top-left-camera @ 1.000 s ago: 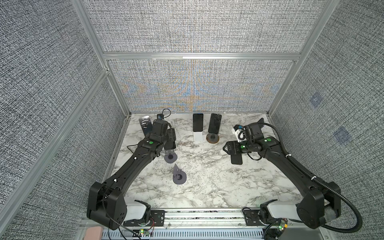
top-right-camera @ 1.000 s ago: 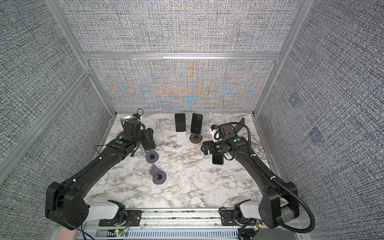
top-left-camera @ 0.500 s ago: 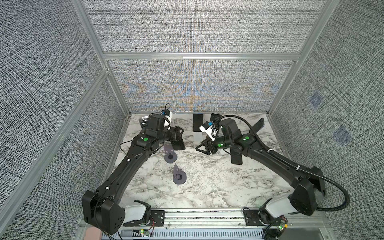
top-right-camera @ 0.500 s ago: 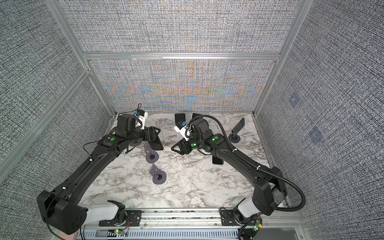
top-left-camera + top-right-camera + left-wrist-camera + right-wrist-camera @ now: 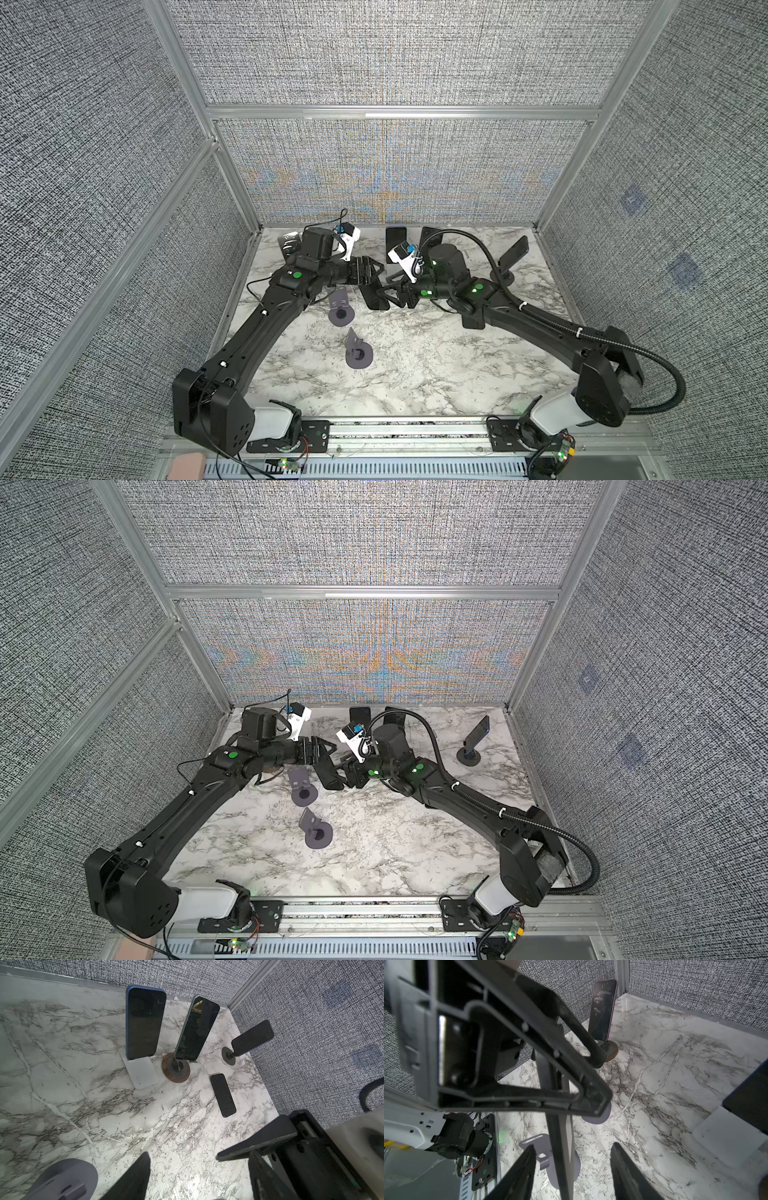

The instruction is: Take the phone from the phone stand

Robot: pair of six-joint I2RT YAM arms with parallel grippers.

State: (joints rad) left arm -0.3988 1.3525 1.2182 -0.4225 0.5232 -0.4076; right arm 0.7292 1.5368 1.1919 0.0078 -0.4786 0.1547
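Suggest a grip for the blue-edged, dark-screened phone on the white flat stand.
Probably pinch the blue-edged phone across its two long edges, on the upper half, coming down from above. It stands near upright with its bottom end in the lip of the white flat stand, so only the top part is free.

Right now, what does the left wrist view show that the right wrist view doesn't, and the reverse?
Only the left wrist view: a green-edged phone on a wooden-rimmed stand, a tilted phone on a black round stand, and a black slab lying flat on the marble table.
Only the right wrist view: a purple-edged phone near a wall corner, and a dark phone seen edge-on between the right gripper's fingers.
Both: the blue phone on its white stand, an empty grey stand and the table.
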